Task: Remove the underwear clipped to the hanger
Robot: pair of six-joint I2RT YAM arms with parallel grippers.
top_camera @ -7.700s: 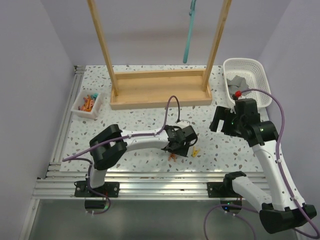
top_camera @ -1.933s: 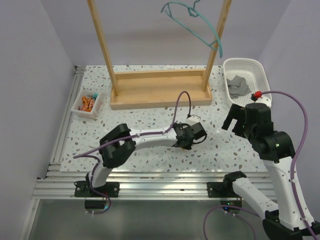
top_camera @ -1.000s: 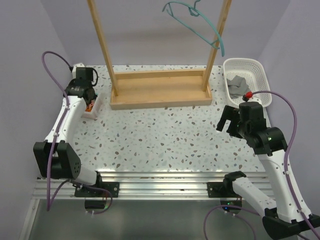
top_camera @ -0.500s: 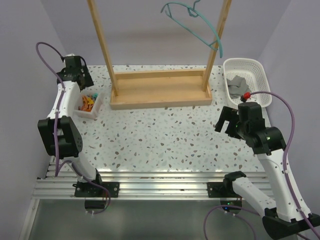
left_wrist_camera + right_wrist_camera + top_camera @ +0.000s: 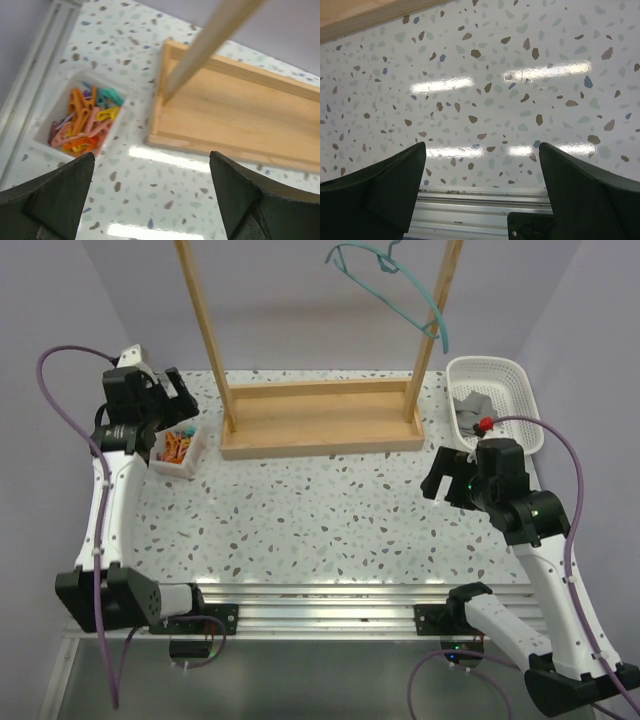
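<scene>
The hanger point(image 5: 398, 285) hangs high between the posts of the wooden frame point(image 5: 320, 425), close to the right post. The underwear point(image 5: 472, 405) lies in the white basket point(image 5: 527, 390) at the far right of the surface point(image 5: 300, 510). The left claw point(image 5: 151, 155) is spread wide and empty beside the clip tray point(image 5: 162, 464). The right claw point(image 5: 482, 145) is spread wide and empty near the basket.

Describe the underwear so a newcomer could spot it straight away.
Look to the right of the tall wooden frame for the white basket at the far right. The underwear is the crumpled grey cloth inside it, the only fabric in view.
</scene>
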